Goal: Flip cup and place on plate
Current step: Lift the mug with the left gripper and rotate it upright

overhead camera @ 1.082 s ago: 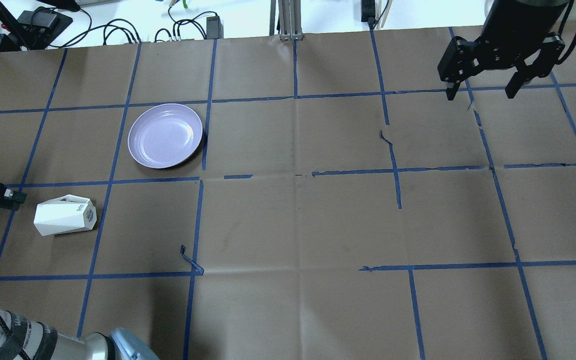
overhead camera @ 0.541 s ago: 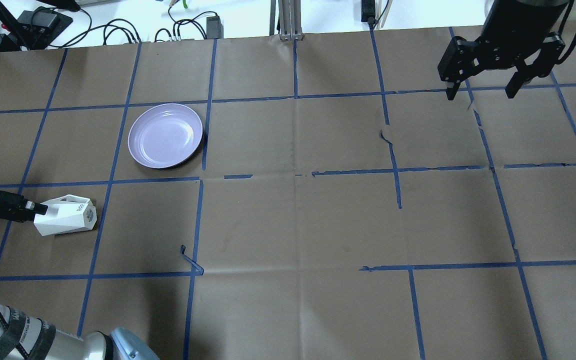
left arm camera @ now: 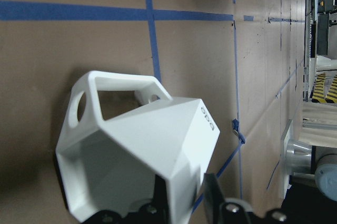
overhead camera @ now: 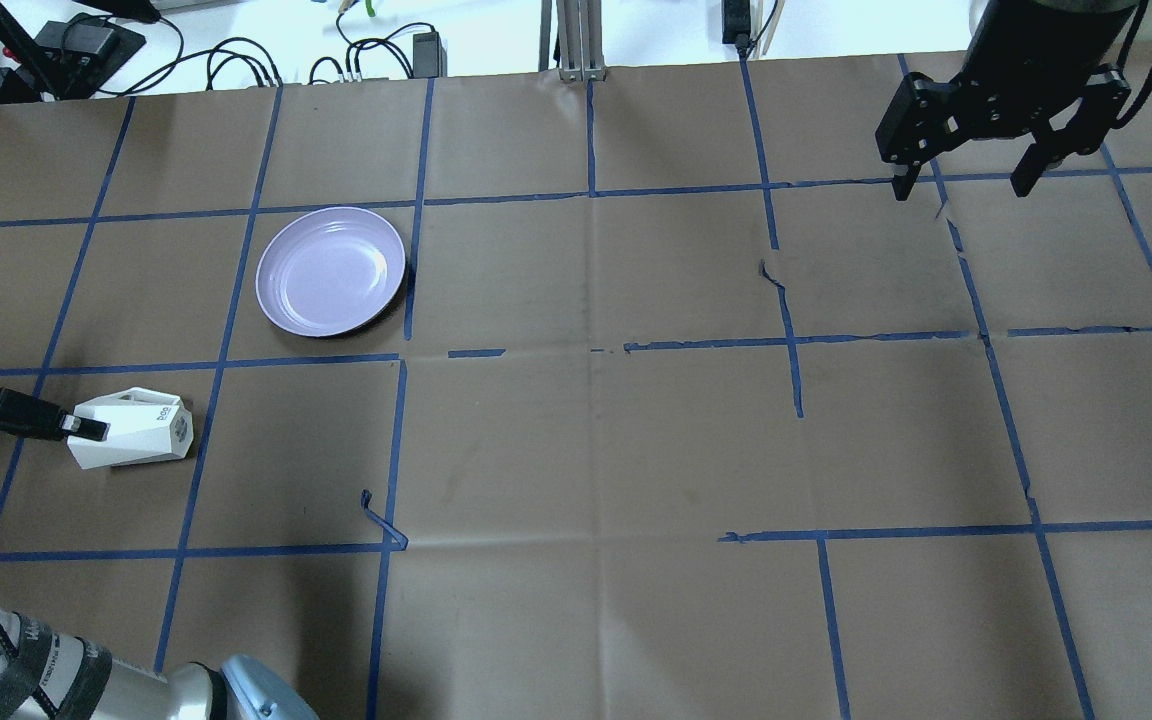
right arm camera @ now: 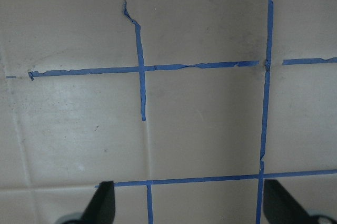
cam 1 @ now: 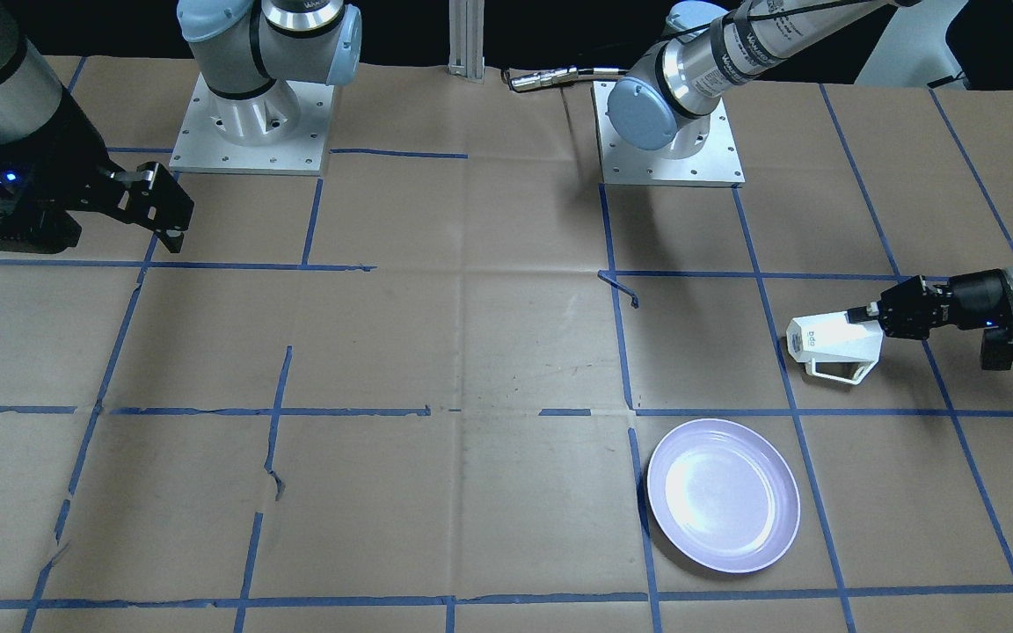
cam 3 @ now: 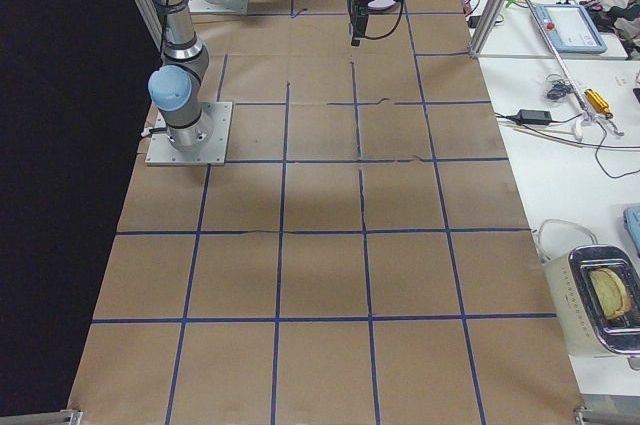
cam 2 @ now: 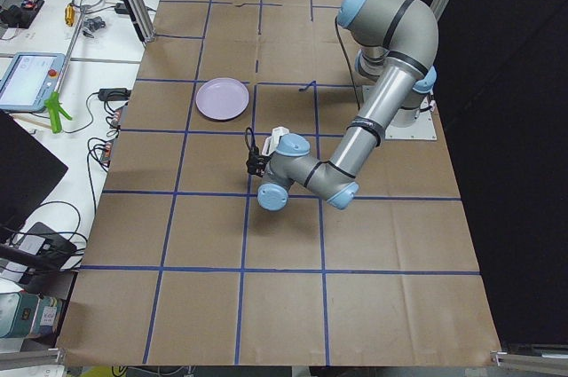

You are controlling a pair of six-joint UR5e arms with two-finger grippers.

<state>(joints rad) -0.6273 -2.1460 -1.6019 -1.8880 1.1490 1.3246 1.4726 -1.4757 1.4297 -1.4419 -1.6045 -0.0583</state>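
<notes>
The white faceted cup [overhead camera: 141, 432] lies on its side on the brown paper at the left, base pointing right, handle toward the far side. It also shows in the front view [cam 1: 827, 345] and fills the left wrist view [left arm camera: 142, 150], open mouth toward the camera. My left gripper [overhead camera: 88, 428] reaches in level from the left, its fingers closing on the rim wall, one inside the mouth and one outside. The lavender plate [overhead camera: 331, 270] sits empty beyond the cup, also in the front view [cam 1: 724, 495]. My right gripper [overhead camera: 961, 185] hangs open and empty at the far right.
The table is covered in brown paper with a blue tape grid [overhead camera: 591, 350]. Cables and power bricks [overhead camera: 236, 60] lie past the far edge. An aluminium post [overhead camera: 576, 40] stands at the far middle. Both arm bases [cam 1: 247, 123] stand on the robot's side.
My left gripper has moved right from beside the cup to its mouth, and a finger now lies over the rim wall. The cup, the plate and the right arm have stayed put.
</notes>
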